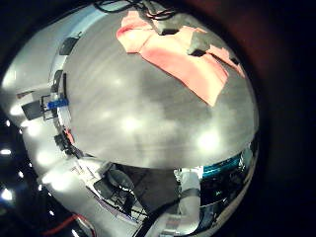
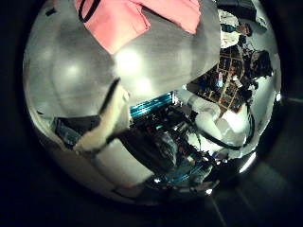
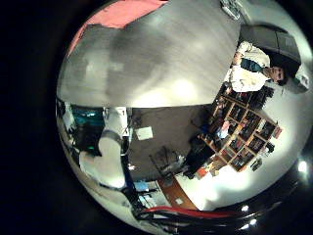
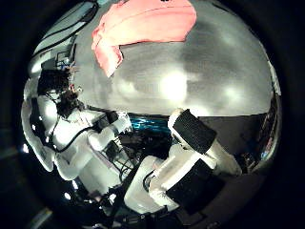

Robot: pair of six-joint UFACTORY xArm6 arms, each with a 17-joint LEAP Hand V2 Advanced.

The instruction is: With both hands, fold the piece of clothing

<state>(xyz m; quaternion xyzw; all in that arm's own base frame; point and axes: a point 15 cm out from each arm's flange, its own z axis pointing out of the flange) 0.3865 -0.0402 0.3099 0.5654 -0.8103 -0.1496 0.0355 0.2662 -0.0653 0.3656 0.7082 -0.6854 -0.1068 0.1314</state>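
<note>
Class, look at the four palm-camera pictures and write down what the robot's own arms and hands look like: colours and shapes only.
The right hand shows as a chunky, blocky finger, black with white casing. Beside it runs a teal part. The arm behind it is made of smooth, rounded white segments. The left hand shows a pale, tapering finger with dark parts at its base. No markings can be made out.

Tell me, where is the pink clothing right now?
The pink clothing lies spread on the grey table, in all four palm views, with no fingers touching it.

Overhead lamps throw soft glare patches on the grey table; fisheye edges bend and darken.
</note>
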